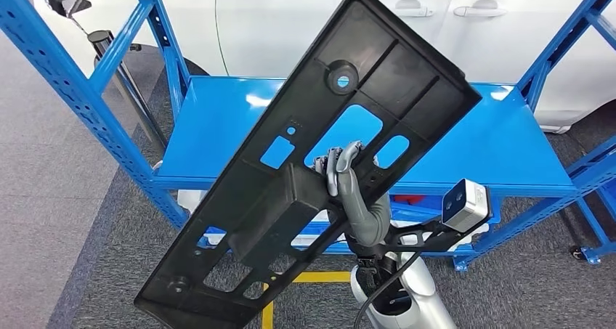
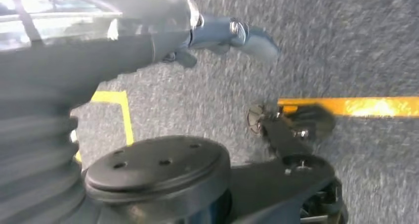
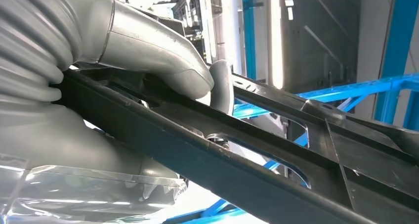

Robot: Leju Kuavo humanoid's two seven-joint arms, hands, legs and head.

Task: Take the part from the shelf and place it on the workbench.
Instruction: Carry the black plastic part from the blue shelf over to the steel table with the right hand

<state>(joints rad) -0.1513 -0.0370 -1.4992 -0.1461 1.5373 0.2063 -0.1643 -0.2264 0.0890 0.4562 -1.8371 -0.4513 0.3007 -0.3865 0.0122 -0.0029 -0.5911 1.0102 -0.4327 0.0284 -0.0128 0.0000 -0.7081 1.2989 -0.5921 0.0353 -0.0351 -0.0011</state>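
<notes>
Behind everything, a white car (image 1: 305, 24) with two door handles; in front of it, a blue shelf (image 1: 218, 118) of perforated uprights, its glossy top board bare; below, grey carpet floor (image 1: 65, 198) crossed by a yellow line (image 1: 319, 277); held aloft and slanted across the shelf front, a long black plastic part (image 1: 319, 162), flat and ribbed, pierced by rounded cut-outs, one round hole near the upper end, a raised box near the middle, clear of the shelf board; no readable writing or brand on it; gripping its edge, right hand (image 1: 347, 171), thumb over one face, fingers through a cut-out; left hand (image 2: 232, 33) hanging above the carpet, finger state impossible to tell through blur.
</notes>
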